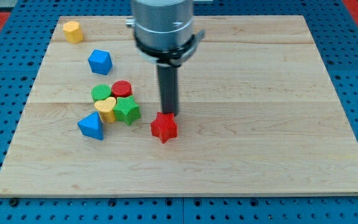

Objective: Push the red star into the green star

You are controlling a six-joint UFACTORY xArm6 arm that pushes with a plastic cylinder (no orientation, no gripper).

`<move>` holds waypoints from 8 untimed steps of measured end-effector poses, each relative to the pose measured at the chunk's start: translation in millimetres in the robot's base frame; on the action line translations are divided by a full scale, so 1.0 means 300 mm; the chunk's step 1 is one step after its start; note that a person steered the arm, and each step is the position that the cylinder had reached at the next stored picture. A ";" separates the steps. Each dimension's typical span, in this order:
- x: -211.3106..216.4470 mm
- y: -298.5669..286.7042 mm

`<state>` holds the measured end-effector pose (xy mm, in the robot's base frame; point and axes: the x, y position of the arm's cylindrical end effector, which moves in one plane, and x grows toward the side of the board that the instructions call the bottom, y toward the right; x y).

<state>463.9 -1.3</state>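
The red star lies near the middle of the wooden board, a little toward the view's bottom. The green star lies to its left, a short gap away, in a cluster of blocks. My tip stands right at the red star's upper right edge, touching or almost touching it. The dark rod rises from there to the arm's grey cylinder at the view's top.
Around the green star lie a yellow heart, a green cylinder, a red cylinder and a blue triangle. A blue block and a yellow block lie toward the view's top left.
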 end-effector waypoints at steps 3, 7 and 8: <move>0.164 -0.100; 0.232 -0.356; 0.322 -0.306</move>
<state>560.6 -93.0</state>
